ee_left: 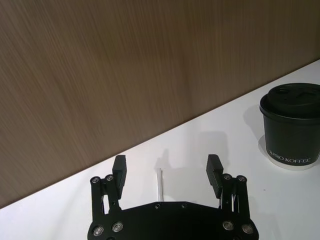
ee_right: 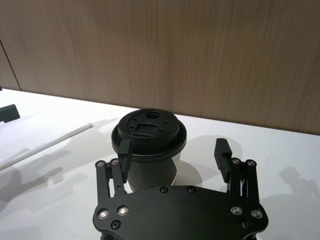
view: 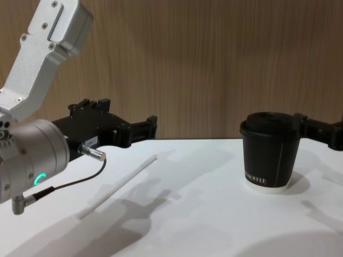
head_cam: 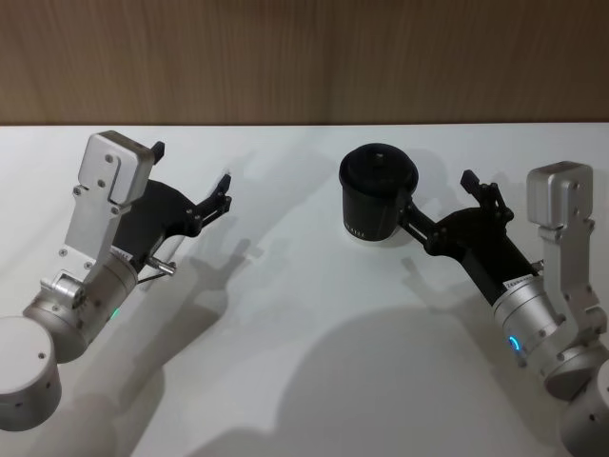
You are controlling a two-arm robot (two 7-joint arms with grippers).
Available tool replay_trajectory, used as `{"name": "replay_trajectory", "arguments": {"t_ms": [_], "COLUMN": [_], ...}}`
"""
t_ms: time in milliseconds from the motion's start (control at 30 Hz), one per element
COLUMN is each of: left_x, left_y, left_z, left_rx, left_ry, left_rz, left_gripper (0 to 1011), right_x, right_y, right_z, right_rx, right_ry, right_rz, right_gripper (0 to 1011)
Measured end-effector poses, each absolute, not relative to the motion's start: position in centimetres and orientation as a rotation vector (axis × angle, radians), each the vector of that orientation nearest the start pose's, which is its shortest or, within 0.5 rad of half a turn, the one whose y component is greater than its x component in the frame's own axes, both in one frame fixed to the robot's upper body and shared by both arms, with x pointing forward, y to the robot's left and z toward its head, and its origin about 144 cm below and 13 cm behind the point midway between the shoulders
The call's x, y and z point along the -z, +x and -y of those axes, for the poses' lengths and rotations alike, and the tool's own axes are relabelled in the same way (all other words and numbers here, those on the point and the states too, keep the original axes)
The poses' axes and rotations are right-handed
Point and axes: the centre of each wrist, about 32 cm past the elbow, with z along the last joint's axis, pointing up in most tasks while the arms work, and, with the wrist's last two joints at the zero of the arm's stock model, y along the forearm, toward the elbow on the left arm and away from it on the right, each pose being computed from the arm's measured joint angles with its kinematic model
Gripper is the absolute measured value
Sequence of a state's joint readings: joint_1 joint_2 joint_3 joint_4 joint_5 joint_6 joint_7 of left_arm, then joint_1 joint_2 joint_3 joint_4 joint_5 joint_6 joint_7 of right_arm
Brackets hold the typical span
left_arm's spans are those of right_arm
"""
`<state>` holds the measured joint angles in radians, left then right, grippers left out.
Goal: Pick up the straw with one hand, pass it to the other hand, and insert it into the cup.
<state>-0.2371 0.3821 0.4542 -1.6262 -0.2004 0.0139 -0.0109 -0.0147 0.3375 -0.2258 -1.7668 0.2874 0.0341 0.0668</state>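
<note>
the left gripper [head_cam: 191, 164], jaws wide open, hovers low and level, facing the straw [view: 118, 185] lying flat on the table [head_cam: 285, 362] at 9 o'clock from the cup [head_cam: 378, 195], so it should move straight ahead, straddle the straw near mid-length and close gently; the right gripper [head_cam: 439, 195] sits open at the cup's 3 o'clock.

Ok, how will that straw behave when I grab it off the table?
Probably very light: the straw is a thin tube. Being round and lying flat on the table, it may roll away if nudged. It looks straight, so likely fairly stiff.
</note>
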Motion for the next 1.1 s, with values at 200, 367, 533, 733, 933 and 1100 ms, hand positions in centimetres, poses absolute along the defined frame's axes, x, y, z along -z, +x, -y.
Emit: {"name": "replay_trajectory", "arguments": {"t_ms": [200,367,533,733,933,1100], "left_x": [-120.44,-120.44,-120.44,-120.44,-120.44,-120.44], "left_y": [49.20,49.20,49.20,49.20,49.20,49.20], "left_z": [-19.84,-19.84,-19.84,-19.84,-19.84,-19.84], "left_rx": [-1.124,-1.124,-1.124,-1.124,-1.124,-1.124], "left_ry": [0.061,0.061,0.061,0.061,0.061,0.061], "left_rz": [0.268,0.267,0.267,0.268,0.268,0.267], "left_gripper": [1003,1003,1003,1003,1003,1003], "right_x": [-118.87,-118.87,-118.87,-118.87,-118.87,-118.87], "right_y": [44.33,44.33,44.33,44.33,44.33,44.33], "right_z": [23.71,23.71,23.71,23.71,23.71,23.71], "right_rx": [1.229,1.229,1.229,1.229,1.229,1.229], "right_ry": [0.026,0.026,0.026,0.026,0.026,0.026], "right_rz": [0.075,0.075,0.075,0.075,0.075,0.075], "right_gripper": [1001,1001,1001,1001,1001,1001]}}
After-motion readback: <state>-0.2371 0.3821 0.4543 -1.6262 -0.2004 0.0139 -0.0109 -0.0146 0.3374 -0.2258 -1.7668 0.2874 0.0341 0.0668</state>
